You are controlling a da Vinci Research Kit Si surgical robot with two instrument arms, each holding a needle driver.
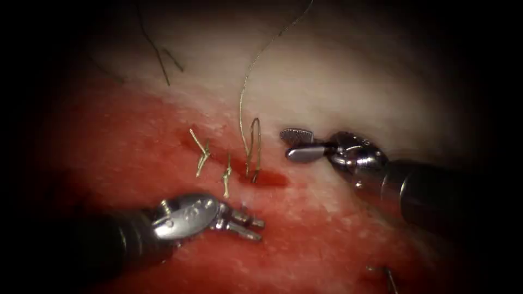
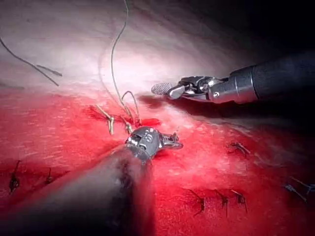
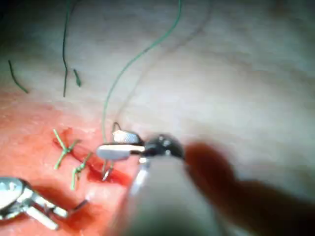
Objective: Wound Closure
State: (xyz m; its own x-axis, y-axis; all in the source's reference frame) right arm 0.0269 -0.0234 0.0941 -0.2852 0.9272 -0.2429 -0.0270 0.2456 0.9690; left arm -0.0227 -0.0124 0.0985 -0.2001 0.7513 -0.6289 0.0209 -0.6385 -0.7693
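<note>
A thread loop stands up out of the cut in the tissue, and its long tail runs up and away over the pale tissue. Just right of the loop, my right tool has its jaws open and holds nothing. In the right wrist view the right tool sits just above the cut, close against the loop. Below the cut, my left tool has its jaws slightly open and holds nothing. From the left wrist, the left tool lies just beside the loop.
Two tied stitches with short ends close the cut left of the loop. Red fluid covers the tissue around it. Cut thread ends lie at the upper left. Older stitches sit further off.
</note>
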